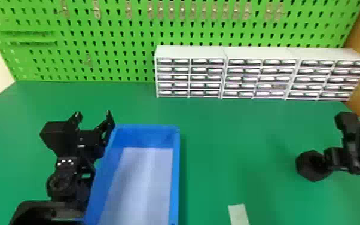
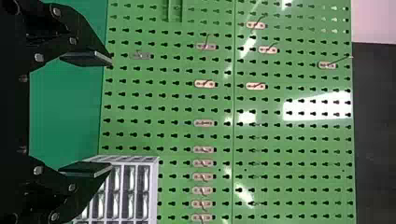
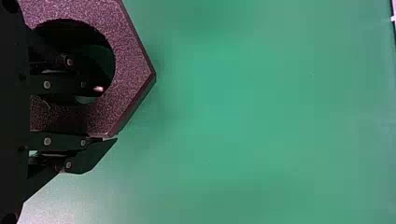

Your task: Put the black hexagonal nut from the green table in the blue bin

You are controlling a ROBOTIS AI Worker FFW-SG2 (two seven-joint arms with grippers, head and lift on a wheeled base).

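Head view: one blue bin [image 1: 175,176], three drawer cabinets [image 1: 259,74], left claw [image 1: 93,114] wide, right claw [image 1: 329,158] tight on one black nut [image 1: 307,173]

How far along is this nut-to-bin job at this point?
Picking looks done: the black hexagonal nut is in hand, one finger of the right gripper through its hole, the other against its outside. Still left: carrying it to the blue bin, which stands well to its left, and releasing it inside.
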